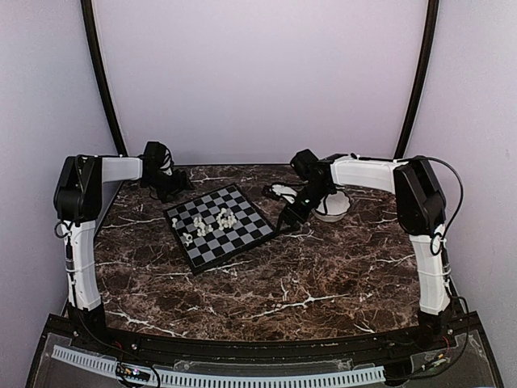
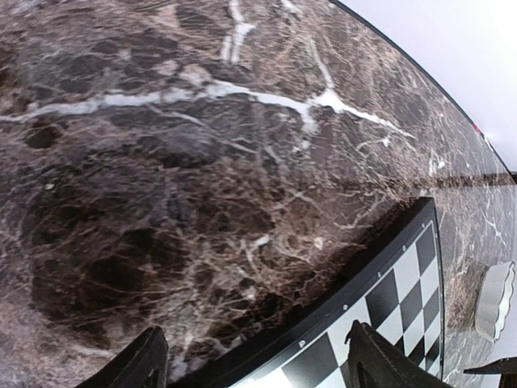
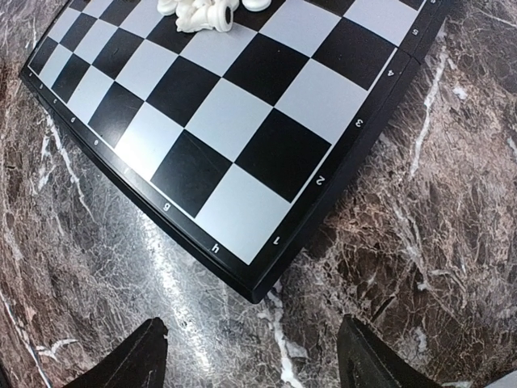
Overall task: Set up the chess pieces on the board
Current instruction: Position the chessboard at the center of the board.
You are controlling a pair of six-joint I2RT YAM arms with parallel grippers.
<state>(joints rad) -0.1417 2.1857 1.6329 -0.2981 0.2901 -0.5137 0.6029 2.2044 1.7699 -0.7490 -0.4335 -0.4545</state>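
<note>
The board (image 1: 230, 234) lies turned at an angle on the marble table, black and silver squares inside a thin black rim. Several cream chess pieces (image 1: 216, 221) lie heaped near its middle, with a few more (image 1: 187, 239) toward its left side. My left gripper (image 1: 178, 194) is open and empty at the board's far-left edge; in the left wrist view the board rim (image 2: 355, 287) runs between the fingers (image 2: 144, 362). My right gripper (image 1: 287, 219) is open and empty just off the board's right corner (image 3: 260, 289). Some of the pieces (image 3: 202, 13) show at the top of the right wrist view.
A white scalloped bowl (image 1: 333, 208) stands behind the right gripper, and its rim (image 2: 494, 297) shows at the edge of the left wrist view. Dark veined marble (image 1: 307, 283) stretches from the board to the table's near edge.
</note>
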